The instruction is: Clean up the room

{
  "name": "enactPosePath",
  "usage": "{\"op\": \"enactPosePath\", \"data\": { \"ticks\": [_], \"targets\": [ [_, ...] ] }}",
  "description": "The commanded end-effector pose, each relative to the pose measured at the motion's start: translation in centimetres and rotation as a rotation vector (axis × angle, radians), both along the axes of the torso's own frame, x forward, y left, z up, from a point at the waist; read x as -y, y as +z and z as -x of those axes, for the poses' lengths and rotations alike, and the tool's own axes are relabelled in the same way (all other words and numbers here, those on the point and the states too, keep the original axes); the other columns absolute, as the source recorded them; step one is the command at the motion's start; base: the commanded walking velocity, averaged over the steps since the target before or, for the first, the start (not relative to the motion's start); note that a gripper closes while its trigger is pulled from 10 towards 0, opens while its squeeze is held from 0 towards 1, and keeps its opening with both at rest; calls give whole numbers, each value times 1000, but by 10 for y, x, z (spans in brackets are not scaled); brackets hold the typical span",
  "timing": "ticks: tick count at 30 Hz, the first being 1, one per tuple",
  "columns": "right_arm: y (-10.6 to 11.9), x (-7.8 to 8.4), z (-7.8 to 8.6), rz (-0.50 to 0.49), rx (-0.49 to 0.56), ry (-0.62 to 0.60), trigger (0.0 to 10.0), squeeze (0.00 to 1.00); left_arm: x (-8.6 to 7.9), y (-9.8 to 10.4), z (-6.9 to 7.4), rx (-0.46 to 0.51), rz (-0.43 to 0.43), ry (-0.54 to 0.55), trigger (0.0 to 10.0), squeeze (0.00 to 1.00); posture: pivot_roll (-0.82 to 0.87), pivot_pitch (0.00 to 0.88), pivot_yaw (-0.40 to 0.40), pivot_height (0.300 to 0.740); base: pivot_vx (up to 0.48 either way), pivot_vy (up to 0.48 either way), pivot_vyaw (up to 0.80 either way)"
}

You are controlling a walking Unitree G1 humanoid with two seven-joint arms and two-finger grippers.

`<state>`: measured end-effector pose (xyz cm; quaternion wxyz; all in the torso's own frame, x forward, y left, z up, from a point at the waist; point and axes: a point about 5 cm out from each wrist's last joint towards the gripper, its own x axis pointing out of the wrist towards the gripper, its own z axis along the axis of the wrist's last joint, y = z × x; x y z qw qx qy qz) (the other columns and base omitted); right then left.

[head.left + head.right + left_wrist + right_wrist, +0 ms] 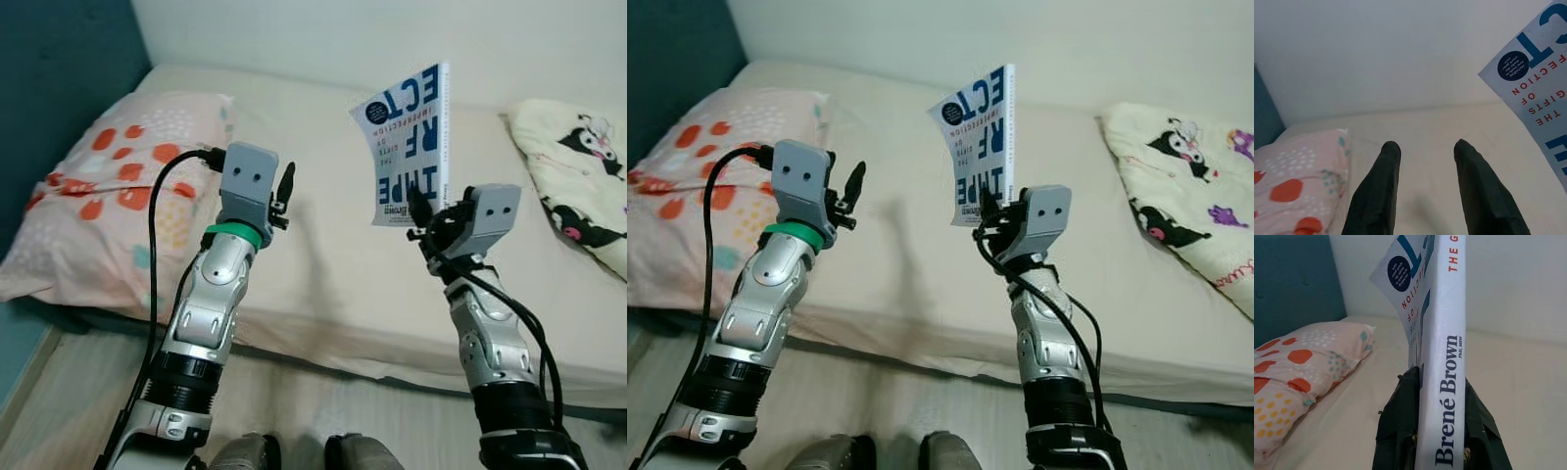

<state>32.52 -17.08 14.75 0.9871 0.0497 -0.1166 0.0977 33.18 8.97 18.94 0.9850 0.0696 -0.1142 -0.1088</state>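
Note:
A white paperback book [411, 147] with blue and red lettering stands upright in the air above the bed [333, 245]. My right gripper [423, 217] is shut on the book's lower end, and in the right wrist view its fingers [1400, 426] press both sides of the spine [1442, 382]. My left gripper [285, 188] is raised over the bed to the left of the book. It is open and holds nothing, with its fingers [1376, 191] apart and the book [1537, 93] off to one side.
A pink pillow [118, 186] with orange spots lies at the bed's left end against a teal headboard [49, 88]. A cream blanket [578, 166] with cartoon prints lies at the right. A white wall [392, 39] runs behind. Wooden floor [323, 401] lies below the bed's front edge.

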Motion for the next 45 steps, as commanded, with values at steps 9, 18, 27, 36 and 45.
{"op": "enactPosePath", "data": {
  "ticks": [9, 18, 27, 36, 45],
  "targets": [
    [4, 6, 0, -14, 28, -24, 10000, 0, 10, -4, 2, -14, -15, -43, 10000, 0, -75, 11, 7, 725, 0, -245, 0],
    [4, 6, 0, -16, 25, -23, 10000, 0, 12, -5, 2, -19, -11, -49, 10000, 0, -75, 10, 8, 725, 0, 0, 0],
    [3, 0, 1, 8, 20, 8, 10000, 0, 9, -6, 1, -16, -14, -29, 10000, 0, -76, 12, 8, 725, 63, 0, 115],
    [2, -2, 1, 28, 22, 11, 10000, 0, 7, -7, 0, -16, -14, -9, 10000, 0, -76, 12, 6, 725, 424, 0, 471],
    [3, -2, 1, 3, 24, 29, 10000, 0, 6, -8, -1, -22, -9, 5, 10000, 0, -76, 10, 5, 725, 461, 0, 0]
  ]
}}
